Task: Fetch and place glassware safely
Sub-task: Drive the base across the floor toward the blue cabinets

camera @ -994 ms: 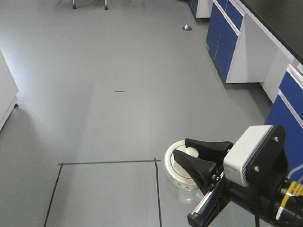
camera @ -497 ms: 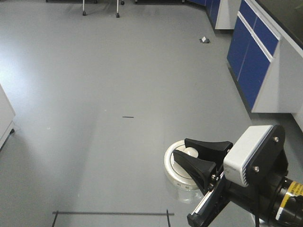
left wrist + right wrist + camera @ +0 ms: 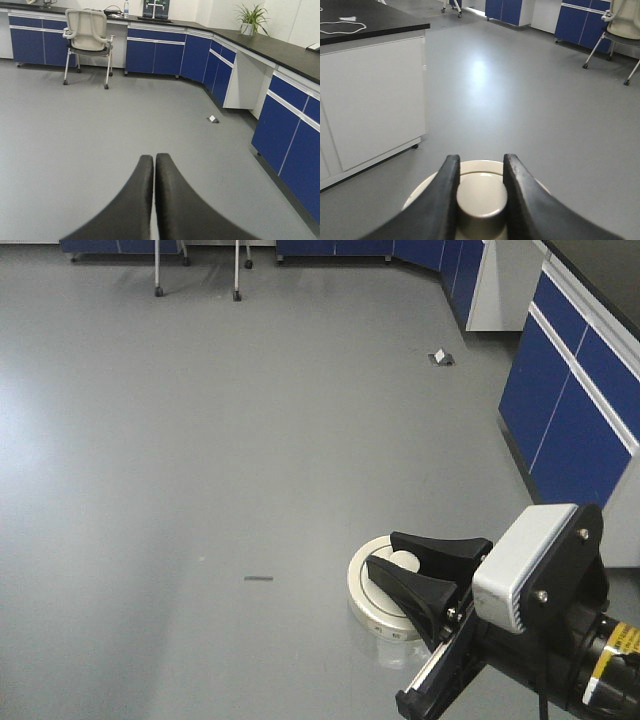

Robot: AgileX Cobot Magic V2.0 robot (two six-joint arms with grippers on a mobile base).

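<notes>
Cream-lidded glass jar (image 3: 481, 199) between fingers (image 3: 439, 202) of right gripper (image 3: 480, 161)

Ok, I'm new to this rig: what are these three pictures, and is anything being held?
It is a two-armed robot on a mobile base. The front picture looks down past the right arm at a grey lab floor. The other two come from cameras on each wrist, looking along the black fingers. The right gripper is closed on the lid knob of a small glass jar, carried above the floor. The left gripper is shut and empty. Blue cabinets and an office chair stand further off.
</notes>
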